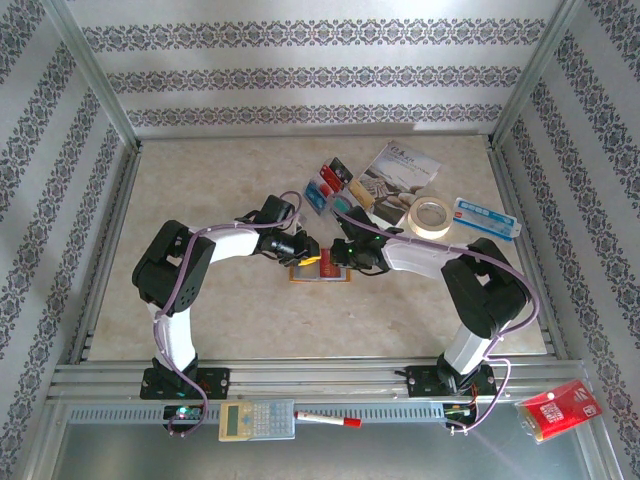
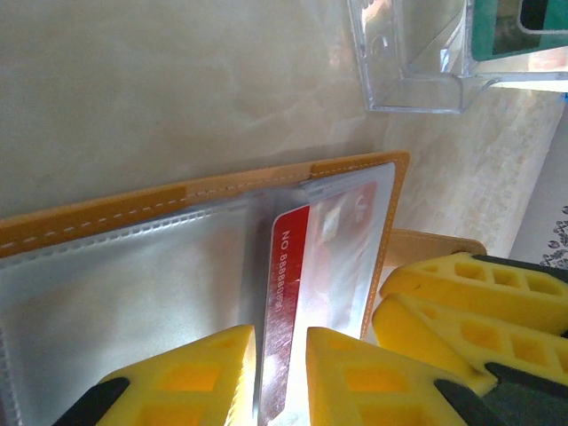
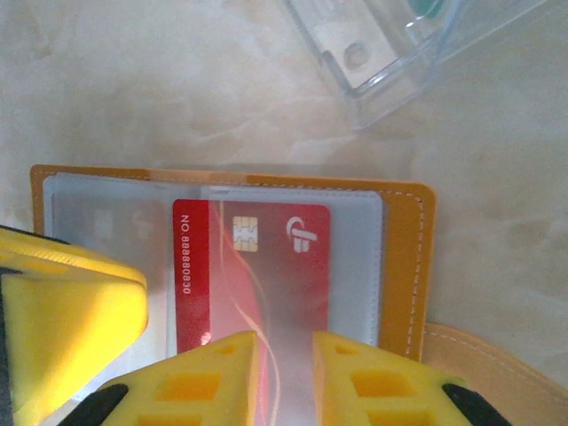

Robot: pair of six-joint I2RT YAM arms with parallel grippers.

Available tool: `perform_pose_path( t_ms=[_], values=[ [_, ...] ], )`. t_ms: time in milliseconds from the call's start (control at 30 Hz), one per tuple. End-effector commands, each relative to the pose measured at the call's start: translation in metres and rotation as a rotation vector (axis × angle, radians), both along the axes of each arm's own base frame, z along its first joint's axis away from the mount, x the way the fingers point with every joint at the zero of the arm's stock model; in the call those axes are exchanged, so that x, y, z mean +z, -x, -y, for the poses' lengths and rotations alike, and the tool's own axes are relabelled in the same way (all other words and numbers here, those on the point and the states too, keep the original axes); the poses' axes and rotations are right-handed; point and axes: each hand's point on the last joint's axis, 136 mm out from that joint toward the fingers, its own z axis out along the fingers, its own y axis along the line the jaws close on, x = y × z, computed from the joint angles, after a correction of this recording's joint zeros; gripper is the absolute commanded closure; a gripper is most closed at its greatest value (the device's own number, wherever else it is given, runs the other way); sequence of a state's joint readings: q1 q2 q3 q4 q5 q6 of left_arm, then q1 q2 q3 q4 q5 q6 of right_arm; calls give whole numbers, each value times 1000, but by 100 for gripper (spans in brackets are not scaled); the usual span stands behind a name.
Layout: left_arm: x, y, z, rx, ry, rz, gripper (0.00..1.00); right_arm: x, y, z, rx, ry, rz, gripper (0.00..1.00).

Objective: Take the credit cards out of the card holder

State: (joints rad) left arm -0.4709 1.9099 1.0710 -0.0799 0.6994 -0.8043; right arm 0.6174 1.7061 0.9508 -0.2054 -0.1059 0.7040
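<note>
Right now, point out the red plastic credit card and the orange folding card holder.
Red plastic credit card (image 3: 253,275): right wrist view, face below chip.
Orange folding card holder (image 3: 408,266): right wrist view, stitched right border.

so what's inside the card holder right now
A red card with a chip sits in a clear sleeve of the card holder. The right gripper covers its lower edge; the other sleeve is too frosted to judge.

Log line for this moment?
red card: in holder sleeve | left fingers: at card, grip unclear | right fingers: at card, grip unclear
</note>
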Motion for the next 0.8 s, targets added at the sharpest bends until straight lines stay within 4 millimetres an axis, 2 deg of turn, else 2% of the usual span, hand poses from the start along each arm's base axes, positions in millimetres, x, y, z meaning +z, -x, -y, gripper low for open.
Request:
perform_pose_path(
  t_ms=[0,200,400,767],
  values=[
    [-5,2,2,-7,-2,-5,77,-7,-3,6,6,59,-13,74],
    [-15,7,-6,-7,-57,-14,77,-13,2,-6,50,14,-52,78],
    [-22,8,-7,-6,-61,-26,77,-21,5,-6,47,26,-75,78],
    [-18,6,-1,-15,-14,-10,79,-24,7,-11,50,-14,-99,77]
  ],
)
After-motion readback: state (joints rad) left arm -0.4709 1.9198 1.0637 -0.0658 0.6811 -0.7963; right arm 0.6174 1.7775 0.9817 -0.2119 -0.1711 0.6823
